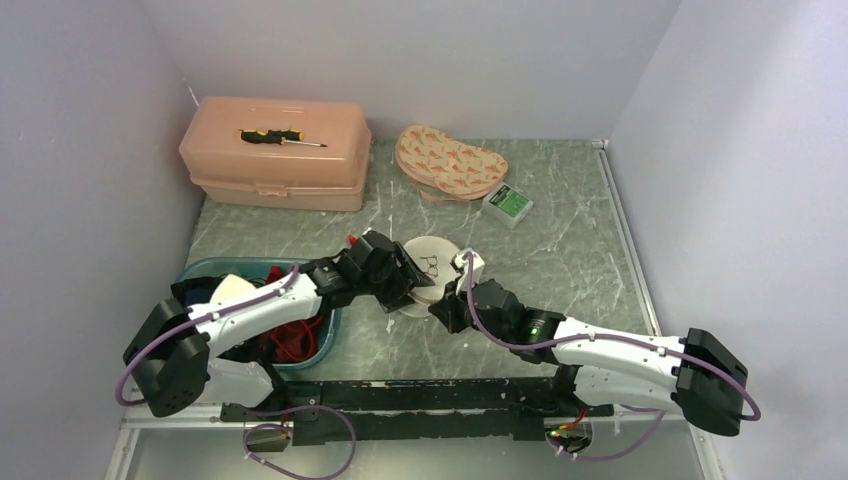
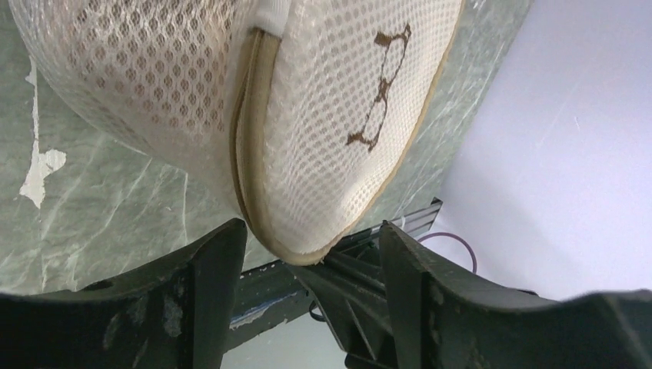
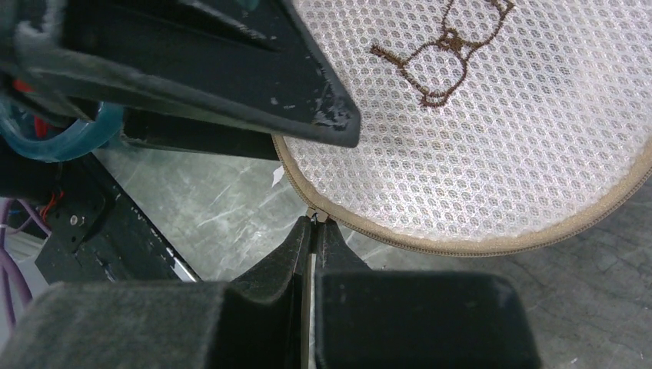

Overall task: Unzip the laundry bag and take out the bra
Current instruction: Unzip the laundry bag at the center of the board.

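The laundry bag [image 1: 432, 262] is a round white mesh pouch with a tan zipper rim and a brown embroidered bra outline; it lies mid-table. My left gripper [image 1: 412, 283] is open, and the bag's rim [image 2: 307, 254] sits between its spread fingers [image 2: 223, 261] without being pinched. My right gripper [image 1: 441, 312] is shut on the zipper pull [image 3: 315, 217] at the bag's near edge [image 3: 461, 244]. One left finger [image 3: 231, 69] lies over the bag's left side. The zipper looks closed along the rim I can see. The bra is hidden; nothing red shows through the mesh.
A teal basin [image 1: 331, 335] under my left arm holds red fabric [image 1: 290, 338] and a white item [image 1: 232, 289]. A peach plastic box [image 1: 275, 165] with a screwdriver [image 1: 275, 137] on it stands at back left. A patterned pouch [image 1: 450, 162] and a small green box [image 1: 508, 203] lie behind.
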Robot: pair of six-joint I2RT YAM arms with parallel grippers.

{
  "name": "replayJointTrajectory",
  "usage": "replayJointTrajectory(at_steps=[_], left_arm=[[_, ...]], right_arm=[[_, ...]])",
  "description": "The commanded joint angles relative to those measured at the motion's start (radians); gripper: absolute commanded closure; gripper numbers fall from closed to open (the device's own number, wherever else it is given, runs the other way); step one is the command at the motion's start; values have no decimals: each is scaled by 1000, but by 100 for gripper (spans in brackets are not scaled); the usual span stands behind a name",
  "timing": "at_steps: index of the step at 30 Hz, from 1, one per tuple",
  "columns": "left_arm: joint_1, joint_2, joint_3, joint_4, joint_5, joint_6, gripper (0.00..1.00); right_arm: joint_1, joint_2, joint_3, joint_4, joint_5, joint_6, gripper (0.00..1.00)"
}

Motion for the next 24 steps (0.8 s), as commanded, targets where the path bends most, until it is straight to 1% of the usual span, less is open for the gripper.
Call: replayJointTrajectory(at_steps=[1,8,11,12,17,20,24], left_arm=[[-5,33,49,28,-49,-38,36],[-5,46,48,19,-50,-23,78],[-3,45,49,13,-50,-13,93],[-3,42,48,13,-50,-9,96],[5,32,55,9,-50,22,97],[12,27,53,18,-49,45,97],[32,25,31,73,16,82,97]], right_arm=[[8,-10,34,45,-18,-26,100],[9,-18,24,26,8,-34,100],[9,-33,22,-6,40,-31,100],[9,-39,22,-22,54,-26,100],[-11,-62,16,-118,136,-13,100],[-56,-88,-6,-142,136,15,100],[-121,-130,-34,-183,148,53,100]])
